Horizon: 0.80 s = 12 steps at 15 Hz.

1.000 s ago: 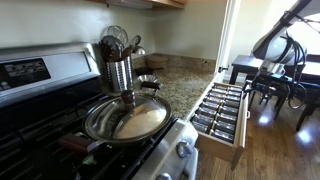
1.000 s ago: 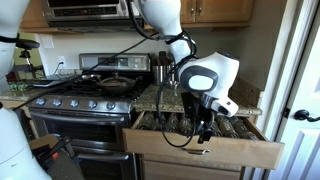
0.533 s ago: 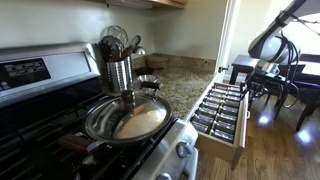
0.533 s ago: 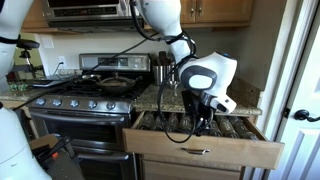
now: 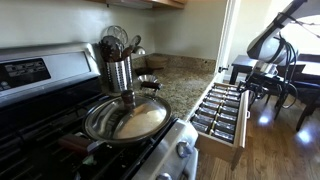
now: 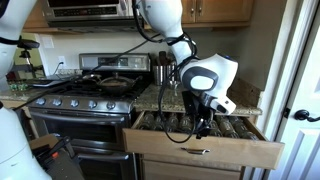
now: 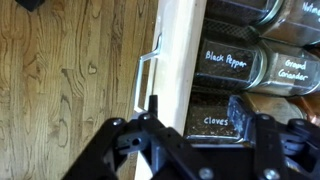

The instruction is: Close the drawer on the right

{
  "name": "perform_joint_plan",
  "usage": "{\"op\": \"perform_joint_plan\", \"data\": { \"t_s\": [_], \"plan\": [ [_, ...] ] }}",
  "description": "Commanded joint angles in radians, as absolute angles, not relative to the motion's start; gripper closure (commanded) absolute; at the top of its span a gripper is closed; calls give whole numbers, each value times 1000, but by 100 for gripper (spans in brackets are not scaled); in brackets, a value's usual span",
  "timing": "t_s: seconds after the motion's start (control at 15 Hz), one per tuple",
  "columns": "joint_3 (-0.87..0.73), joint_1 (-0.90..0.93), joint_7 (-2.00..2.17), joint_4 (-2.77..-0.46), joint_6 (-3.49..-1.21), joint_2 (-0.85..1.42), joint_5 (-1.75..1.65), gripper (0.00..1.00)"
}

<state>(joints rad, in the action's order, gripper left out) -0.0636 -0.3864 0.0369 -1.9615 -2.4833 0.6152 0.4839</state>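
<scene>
The pale wooden spice drawer (image 6: 200, 148) stands pulled out at lower centre; the black two-fingered gripper (image 6: 205, 122) hovers over it, jaws spread, empty; in the wrist view its front panel (image 7: 182, 60) runs top-to-bottom, slim metal handle (image 7: 148, 75) on its left, the likely pushing side.

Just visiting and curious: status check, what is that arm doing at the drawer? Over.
Gripper open, hovering over the drawer front. Drawer pulled out, not yet closed, spice jars showing. No obstruction seen.
</scene>
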Motion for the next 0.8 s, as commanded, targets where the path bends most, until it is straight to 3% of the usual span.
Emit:
{"op": "perform_joint_plan", "data": {
  "t_s": [0.0, 0.07, 0.73],
  "plan": [
    [-93, -376, 76, -1951, -2416, 607, 468, 12],
    [-96, -378, 76, -1949, -2409, 610, 467, 10],
    [-89, -366, 100, -1854, -2404, 694, 473, 25]
  ]
}}
